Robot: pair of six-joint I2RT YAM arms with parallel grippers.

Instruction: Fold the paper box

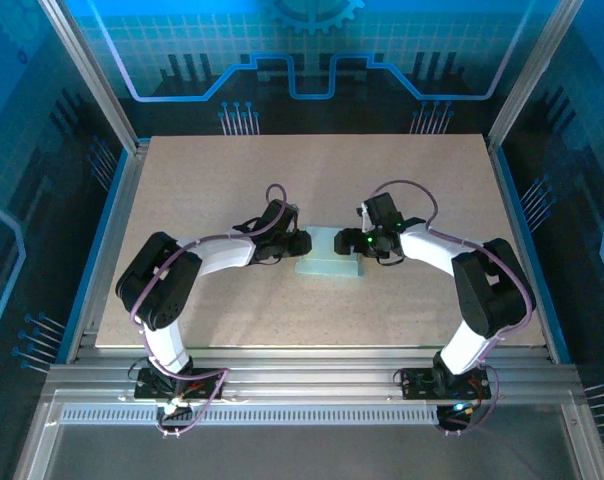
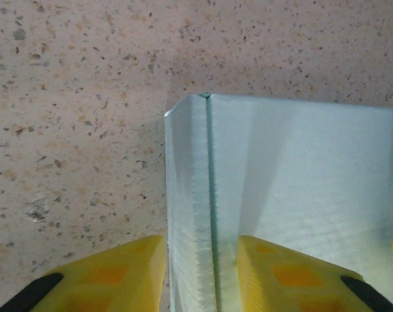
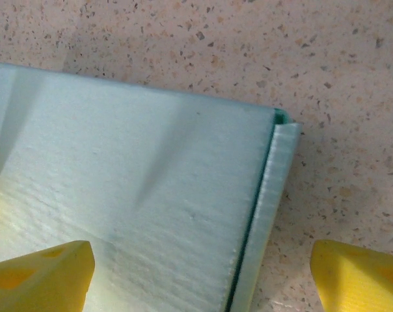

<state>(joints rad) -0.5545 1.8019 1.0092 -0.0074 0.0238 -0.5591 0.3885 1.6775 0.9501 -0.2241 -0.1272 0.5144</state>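
You are looking down on a broad rectangular bench point(image 1: 232, 170) with a pale beige speckled top, set inside a metal-framed enclosure with blue patterned walls.

Two white-and-black robot arms are bolted at the near edge of the bench. The left arm point(image 1: 212, 255) and the right arm point(image 1: 442, 255) each curve inward, and their wrists face one another across the middle of the bench.

Between those wrists lies the paper box point(image 1: 330, 262), a thin, pale mint-blue piece of card. It sits about midway between the left and right edges of the bench, well away from every corner. Its wide base panel rests flat on the bench, and a narrow side wall is folded up along each short end.

From the left wrist camera, your yellow left fingers point(image 2: 99, 279) straddle the raised wall point(image 2: 190, 214) at the left end of the box. One finger is outside it over the bare bench and the other is inside it over the base panel. Both sit close to the wall, but they are not pinching it yet.

From the right wrist camera, your yellow right fingers point(image 3: 40, 273) stand wide apart and hold nothing. One hangs over the base panel. The other hangs over the bare bench beyond the right end wall point(image 3: 268, 214), which leans slightly outward between them and touches neither.
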